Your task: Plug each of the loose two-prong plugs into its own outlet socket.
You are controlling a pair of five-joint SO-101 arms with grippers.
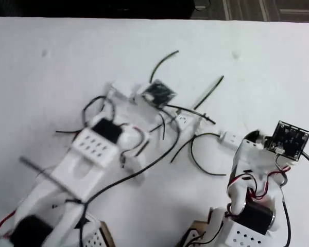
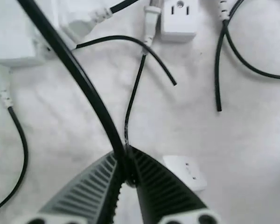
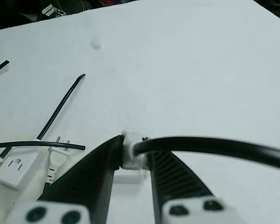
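Note:
My left gripper (image 2: 127, 175) is shut on a thin black cord (image 2: 132, 100). That cord runs to a white two-prong plug (image 2: 149, 21) lying beside a white outlet socket (image 2: 179, 19). Another white socket block (image 2: 186, 171) rests on the table close to the left fingers. My right gripper (image 3: 133, 156) is shut on a white plug (image 3: 130, 150) with a thick black cord, held just over a white socket (image 3: 129, 178). In the high view this plug (image 1: 228, 138) sits at the right arm's tip. A loose plug (image 3: 56, 154) and socket (image 3: 11, 168) lie farther off.
Black cords (image 1: 201, 154) loop and cross over the middle of the white table (image 1: 51, 67). A further white plug (image 2: 84, 25) and a white block (image 2: 14, 42) lie near the left arm. A thick black cable (image 2: 79, 74) crosses the left wrist view.

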